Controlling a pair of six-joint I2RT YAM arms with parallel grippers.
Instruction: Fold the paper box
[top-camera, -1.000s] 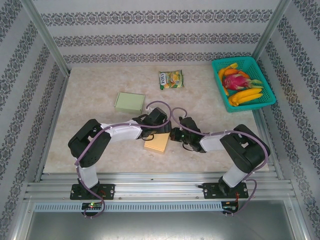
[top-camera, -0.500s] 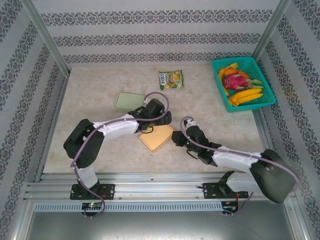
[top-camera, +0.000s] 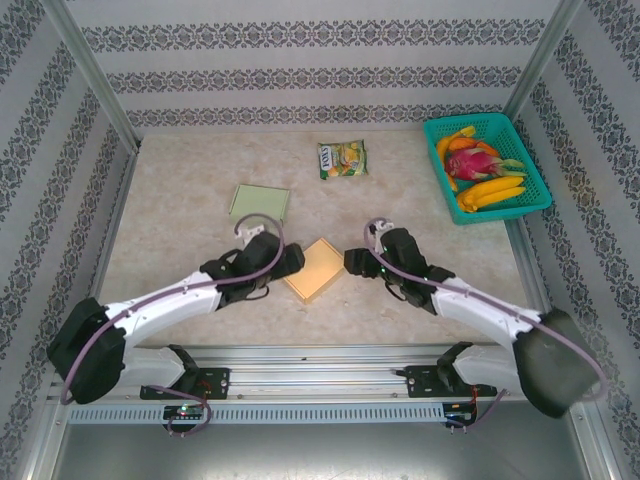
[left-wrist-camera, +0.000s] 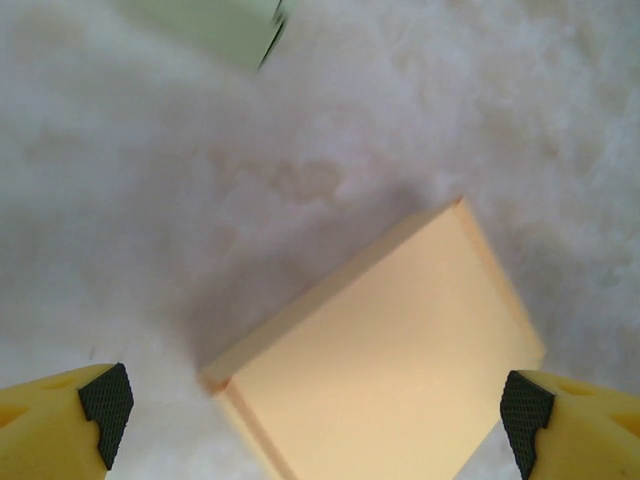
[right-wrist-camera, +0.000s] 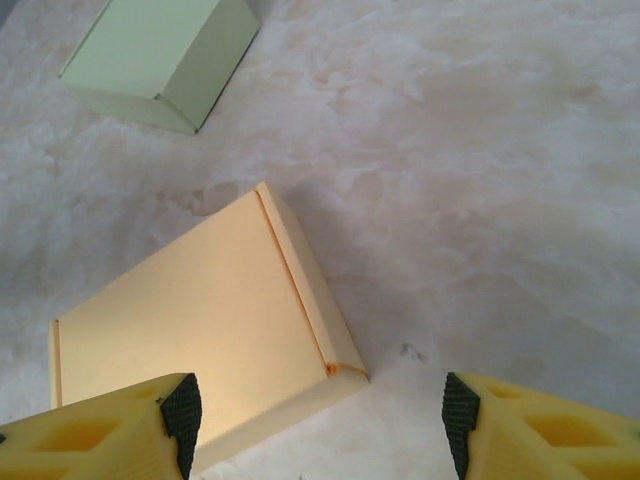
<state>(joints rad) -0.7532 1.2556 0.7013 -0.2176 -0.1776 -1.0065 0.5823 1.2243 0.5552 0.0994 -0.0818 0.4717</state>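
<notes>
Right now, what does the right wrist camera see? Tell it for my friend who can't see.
A flat, pale orange paper box lies closed on the marbled beige table, just ahead of the right gripper, its yellow fingers open. A pale green paper box sits farther off, apart from it.

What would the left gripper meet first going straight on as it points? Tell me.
Most likely the tan paper box, lying on the table right ahead of the open left gripper; depth is unclear.
</notes>
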